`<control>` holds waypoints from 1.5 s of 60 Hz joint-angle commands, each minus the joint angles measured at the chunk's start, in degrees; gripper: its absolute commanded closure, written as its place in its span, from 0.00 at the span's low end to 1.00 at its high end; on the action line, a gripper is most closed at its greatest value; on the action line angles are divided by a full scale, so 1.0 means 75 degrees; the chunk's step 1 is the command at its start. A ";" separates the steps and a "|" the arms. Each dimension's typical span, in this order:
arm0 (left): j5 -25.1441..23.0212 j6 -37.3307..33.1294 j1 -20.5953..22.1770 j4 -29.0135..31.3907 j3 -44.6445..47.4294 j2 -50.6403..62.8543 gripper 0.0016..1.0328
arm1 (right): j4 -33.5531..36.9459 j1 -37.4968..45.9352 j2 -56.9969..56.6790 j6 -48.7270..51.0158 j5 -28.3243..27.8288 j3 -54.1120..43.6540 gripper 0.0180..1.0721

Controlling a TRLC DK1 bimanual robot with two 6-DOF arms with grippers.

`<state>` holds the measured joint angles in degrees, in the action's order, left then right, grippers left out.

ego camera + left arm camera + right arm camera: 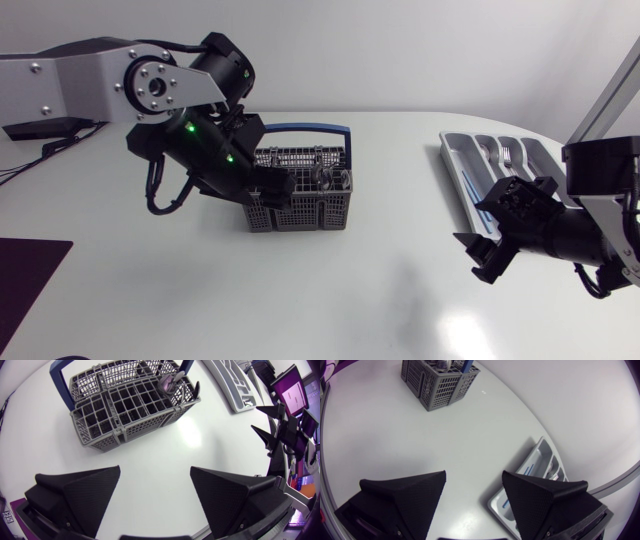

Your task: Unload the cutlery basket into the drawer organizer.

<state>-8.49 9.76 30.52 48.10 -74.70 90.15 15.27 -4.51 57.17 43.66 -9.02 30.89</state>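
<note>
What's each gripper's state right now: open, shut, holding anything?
Left gripper: open, holding nothing.
Right gripper: open, holding nothing.

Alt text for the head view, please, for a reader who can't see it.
The left gripper, open, hangs over the left end of a grey cutlery basket with a blue handle, near the middle of the white table. At the right, the right gripper is open and empty beside a silver drawer organizer that holds some cutlery.
</note>
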 commanded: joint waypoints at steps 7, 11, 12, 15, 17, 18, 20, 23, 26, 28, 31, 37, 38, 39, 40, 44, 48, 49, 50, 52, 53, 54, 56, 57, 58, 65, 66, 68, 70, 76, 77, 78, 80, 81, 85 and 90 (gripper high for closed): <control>-0.0005 0.0574 0.0126 -0.0014 0.0034 -0.0160 0.06 | 0.0121 -0.0453 0.0042 -0.1028 0.0077 0.0205 0.22; -0.0016 0.0785 0.0161 -0.0061 -0.0048 -0.0125 0.06 | 0.0109 -0.0605 0.0089 -0.1227 0.0077 0.0228 0.22; -0.0028 0.0843 0.0172 -0.0061 -0.0072 -0.0114 0.06 | 0.0109 -0.0640 0.0100 -0.1263 0.0077 0.0228 0.22; -0.0028 0.0914 0.0184 -0.0073 -0.0130 -0.0078 0.07 | 0.0085 -0.0746 0.0136 -0.1392 0.0077 0.0228 0.22; -0.0028 0.0996 0.0184 -0.0073 -0.0177 -0.0067 0.09 | 0.0074 -0.0793 0.0171 -0.1474 0.0077 0.0240 0.22; -0.0040 0.1019 0.0184 -0.0073 -0.0201 -0.0055 0.10 | 0.0062 -0.0828 0.0194 -0.1497 0.0065 0.0240 0.22; -0.0051 0.1043 0.0184 -0.0073 -0.0236 -0.0032 0.11 | 0.0062 -0.0875 0.0241 -0.1556 0.0065 0.0252 0.22; -0.0204 0.1136 0.0137 -0.0085 -0.0330 0.0062 0.12 | 0.0015 -0.0980 0.0323 -0.1661 0.0054 0.0264 0.22; -0.0239 0.1207 0.0126 -0.0085 -0.0376 0.0132 0.12 | -0.0020 -0.1051 0.0405 -0.1708 0.0054 0.0275 0.22; -0.0239 0.1265 0.0137 -0.0085 -0.0423 0.0226 0.12 | -0.0043 -0.1109 0.0464 -0.1755 0.0042 0.0275 0.22; -0.0251 0.1336 0.0126 -0.0096 -0.0505 0.0320 0.15 | -0.0114 -0.1179 0.0522 -0.1790 0.0042 0.0287 0.22; -0.0321 0.1464 0.0055 -0.0155 -0.0634 0.0472 0.17 | -0.0149 -0.1273 0.0639 -0.1849 0.0042 0.0334 0.22; -0.0391 0.1500 0.0032 -0.0155 -0.0681 0.0531 0.17 | -0.0172 -0.1285 0.0686 -0.1872 0.0042 0.0346 0.22; -0.0415 0.1523 0.0032 -0.0155 -0.0716 0.0566 0.17 | -0.0184 -0.1297 0.0698 -0.1872 0.0042 0.0346 0.22; -0.0426 0.1546 0.0032 -0.0155 -0.0763 0.0613 0.18 | -0.0207 -0.1308 0.0722 -0.1872 0.0042 0.0357 0.22; -0.0438 0.1617 0.0020 -0.0167 -0.0892 0.0765 0.26 | -0.0266 -0.1367 0.0827 -0.1895 0.0030 0.0369 0.22; -0.0497 0.1722 0.0008 -0.0190 -0.1080 0.0953 0.27 | -0.0360 -0.1414 0.0944 -0.1942 0.0030 0.0357 0.22; -0.0520 0.1746 -0.0015 -0.0190 -0.1138 0.1011 0.27 | -0.0383 -0.1426 0.0979 -0.1942 0.0030 0.0357 0.22; -0.0520 0.1746 -0.0027 -0.0190 -0.1173 0.1047 0.27 | -0.0407 -0.1437 0.0991 -0.1954 0.0030 0.0357 0.22; -0.0555 0.1757 -0.0050 -0.0190 -0.1244 0.1117 0.27 | -0.0430 -0.1461 0.1026 -0.1954 0.0030 0.0346 0.22; -0.0579 0.1769 -0.0062 -0.0190 -0.1291 0.1164 0.27 | -0.0430 -0.1496 0.1050 -0.1966 0.0030 0.0346 0.22; -0.0602 0.1781 -0.0085 -0.0190 -0.1314 0.1187 0.27 | -0.0430 -0.1508 0.1050 -0.1989 0.0030 0.0334 0.22; -0.0684 0.1816 -0.0085 -0.0190 -0.1396 0.1246 0.27 | -0.0442 -0.1531 0.1073 -0.2001 0.0030 0.0334 0.22; -0.0708 0.1828 -0.0097 -0.0190 -0.1431 0.1281 0.27 | -0.0465 -0.1554 0.1085 -0.2001 0.0030 0.0334 0.22; -0.0719 0.1839 -0.0097 -0.0190 -0.1466 0.1304 0.27 | -0.0477 -0.1554 0.1097 -0.2001 0.0030 0.0334 0.22; -0.0790 0.1828 -0.0085 -0.0249 -0.1712 0.1457 0.27 | -0.0536 -0.1613 0.1167 -0.2001 0.0030 0.0322 0.22; -0.0790 0.1828 -0.0085 -0.0272 -0.1748 0.1492 0.27 | -0.0536 -0.1636 0.1167 -0.2001 0.0030 0.0310 0.22; -0.0813 0.1816 -0.0062 -0.0272 -0.1841 0.1562 0.27 | -0.0547 -0.1660 0.1167 -0.2001 0.0030 0.0322 0.22; -0.0813 0.1816 -0.0050 -0.0284 -0.1900 0.1597 0.27 | -0.0547 -0.1660 0.1179 -0.2001 0.0030 0.0310 0.22; -0.0813 0.1816 0.0044 -0.0331 -0.2146 0.1750 0.27 | -0.0582 -0.1672 0.1202 -0.2001 0.0042 0.0287 0.22; -0.0813 0.1816 0.0055 -0.0354 -0.2169 0.1773 0.27 | -0.0594 -0.1672 0.1202 -0.2001 0.0042 0.0287 0.22; -0.0813 0.1816 0.0067 -0.0366 -0.2193 0.1785 0.27 | -0.0594 -0.1672 0.1202 -0.2001 0.0042 0.0287 0.22; -0.0813 0.1804 0.0102 -0.0425 -0.2263 0.1855 0.27 | -0.0606 -0.1695 0.1202 -0.1989 0.0030 0.0264 0.22; -0.0813 0.1804 0.0102 -0.0471 -0.2287 0.1890 0.27 | -0.0606 -0.1707 0.1202 -0.1989 0.0042 0.0252 0.22; -0.0813 0.1746 0.0126 -0.0589 -0.2392 0.2043 0.27 | -0.0618 -0.1765 0.1202 -0.1989 0.0042 0.0228 0.22; -0.0813 0.1582 0.0126 -0.0624 -0.2509 0.2195 0.27 | -0.0618 -0.1847 0.1202 -0.1989 0.0042 0.0193 0.22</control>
<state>-14.33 22.44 31.27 43.75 -91.68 104.22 11.33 -17.58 65.34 29.98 -8.73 32.56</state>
